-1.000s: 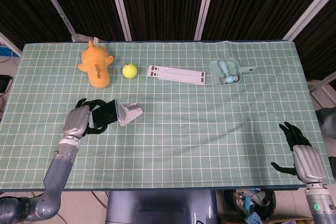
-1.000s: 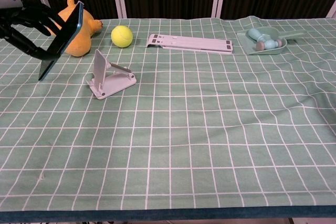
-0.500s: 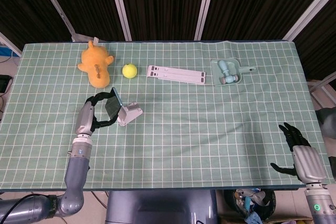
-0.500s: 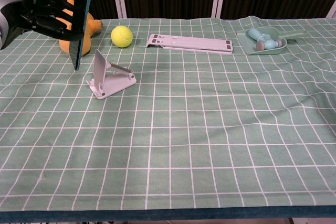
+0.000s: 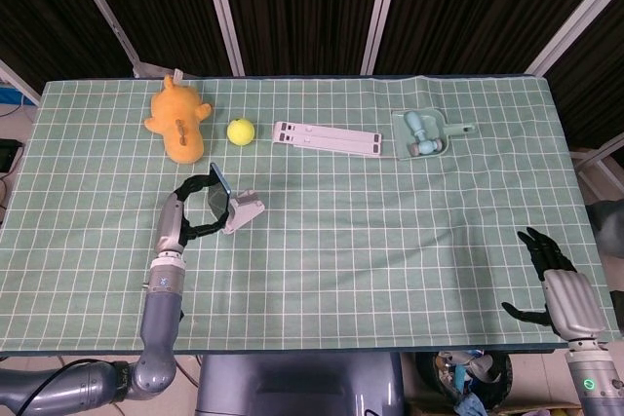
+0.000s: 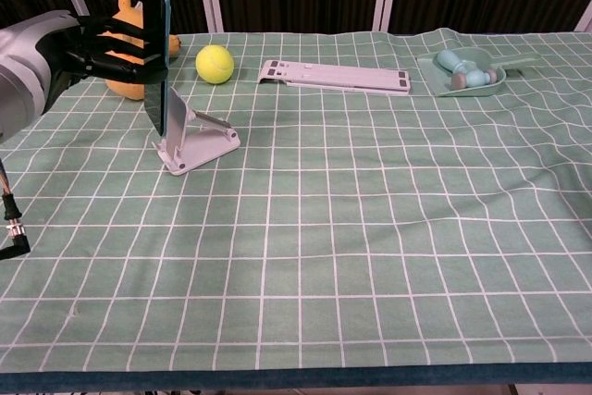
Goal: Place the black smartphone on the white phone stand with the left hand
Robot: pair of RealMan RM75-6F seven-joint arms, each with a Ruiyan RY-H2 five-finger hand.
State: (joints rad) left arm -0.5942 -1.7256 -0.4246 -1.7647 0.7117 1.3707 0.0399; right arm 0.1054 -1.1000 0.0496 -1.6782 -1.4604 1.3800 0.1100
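My left hand [image 5: 188, 209] [image 6: 104, 48] grips the black smartphone [image 5: 220, 188] [image 6: 157, 53] by its edges, holding it nearly upright. The phone's lower end hangs just left of the raised back plate, below its top edge, of the white phone stand [image 5: 243, 211] [image 6: 192, 139], which sits on the green checked cloth left of centre. Whether the phone touches the stand I cannot tell. My right hand [image 5: 549, 270] rests at the table's near right corner with its fingers spread and nothing in it; the chest view does not show it.
An orange plush toy [image 5: 178, 120] [image 6: 125, 53] and a yellow ball [image 5: 241, 131] [image 6: 215, 64] lie behind the stand. A long white folded bar [image 5: 327, 137] [image 6: 335, 75] sits mid-back, a pale green tray [image 5: 439, 135] [image 6: 488, 82] holding small items at the back right.
My left hand has carried the phone rightward and turned it from tilted to nearly upright, bringing it to the left side of the stand's back plate. The right hand has not moved.
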